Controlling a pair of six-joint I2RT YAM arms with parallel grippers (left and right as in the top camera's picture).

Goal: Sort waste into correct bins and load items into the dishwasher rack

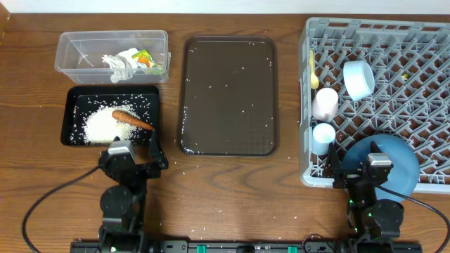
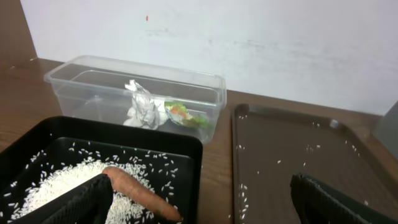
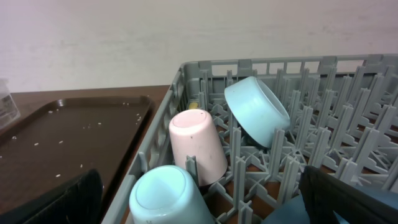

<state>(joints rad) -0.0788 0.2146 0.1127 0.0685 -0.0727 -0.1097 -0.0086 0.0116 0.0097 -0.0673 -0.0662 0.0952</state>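
The clear tub holds the white tissue and the green-yellow wrapper. The black tray holds rice and the carrot. The grey rack holds the yellow spoon, light blue bowl, pink cup, small blue cup and dark blue plate. My left gripper is open and empty at the black tray's near edge, the carrot by its left finger. My right gripper is open and empty over the rack's near edge.
The dark brown serving tray lies between the bins and the rack, with stray rice grains on it. More grains lie on the wooden table near its front left corner. A pale wall stands behind the table.
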